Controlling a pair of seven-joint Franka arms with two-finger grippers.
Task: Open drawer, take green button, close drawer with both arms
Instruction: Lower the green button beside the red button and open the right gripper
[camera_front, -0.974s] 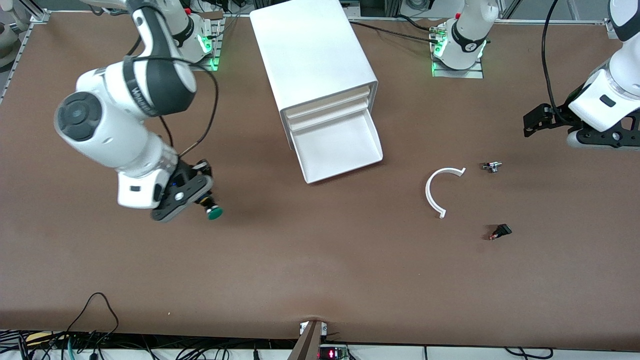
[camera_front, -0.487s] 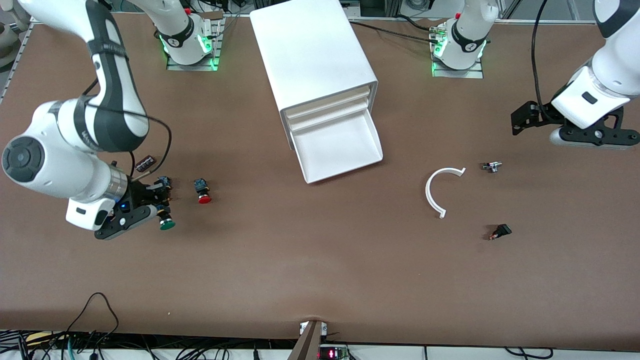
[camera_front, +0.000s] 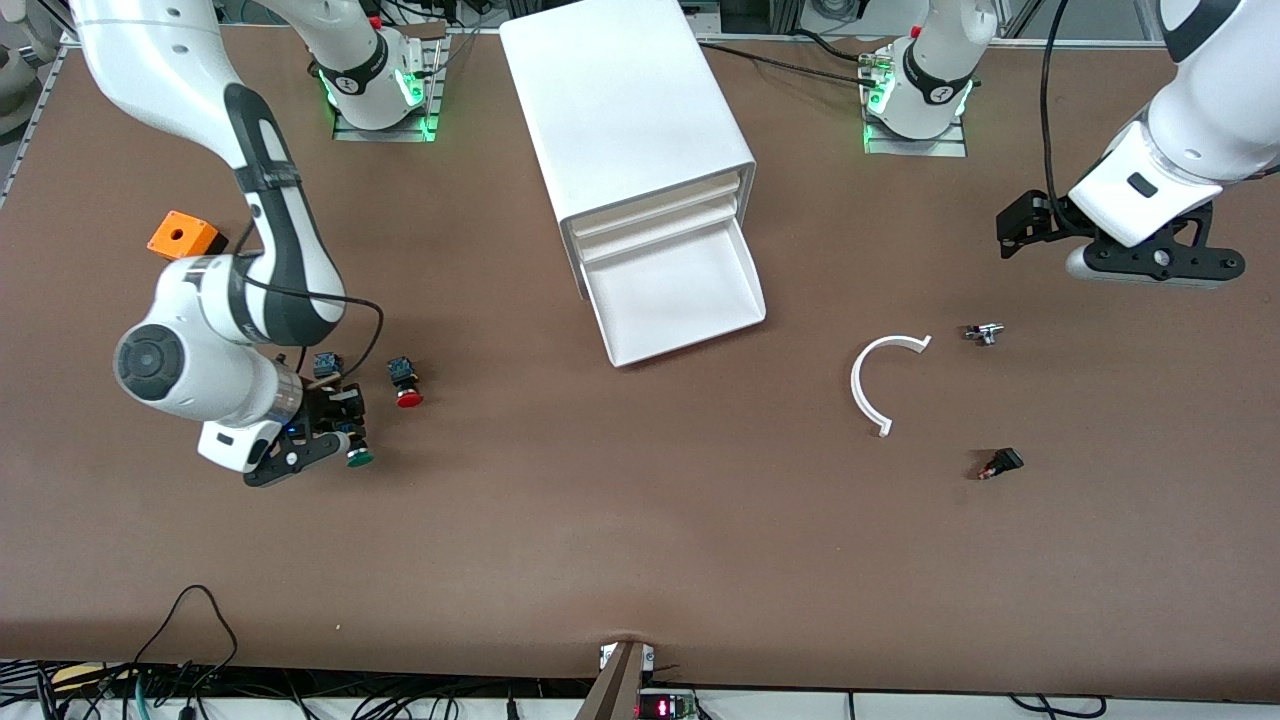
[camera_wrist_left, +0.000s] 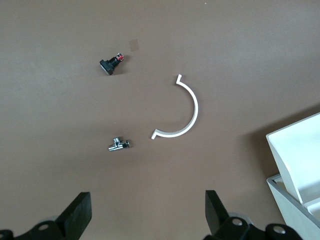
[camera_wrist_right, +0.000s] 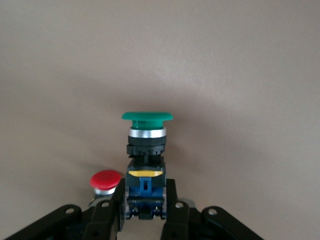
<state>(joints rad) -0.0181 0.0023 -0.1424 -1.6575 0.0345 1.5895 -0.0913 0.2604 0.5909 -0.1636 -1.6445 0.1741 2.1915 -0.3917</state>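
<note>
While the right gripper (camera_front: 345, 450) hangs low over the brown surface (camera_front: 620, 540) toward the right arm's end, its fingers (camera_wrist_right: 172, 197) pinch the blue-and-black body of the green-capped button (camera_wrist_right: 147, 150). In the right wrist view the button's long axis runs straight out from between the fingers, with the green mushroom cap at the outer tip, pointing away from the gripper, and the body's lower end seated between the two fingers. From the front camera the green cap (camera_front: 358, 459) shows just past the fingertips, nearer to that camera than the red-capped button (camera_front: 405, 385) lying on the surface close by. Whether the green-capped button touches the surface I cannot tell.

Another small blue-bodied part (camera_front: 326, 364) lies beside the red-capped button, and an orange block (camera_front: 181, 236) sits farther from the camera. The white cabinet (camera_front: 625, 110) stands mid-table, its lowest drawer (camera_front: 680, 290) pulled out.

Toward the left arm's end, the left gripper (camera_wrist_left: 147, 215) waits in the air with fingers spread wide, holding nothing, over the surface near a white curved strip (camera_wrist_left: 181, 112), a small metal fitting (camera_wrist_left: 119, 145) and a small black-and-red part (camera_wrist_left: 111, 63).
</note>
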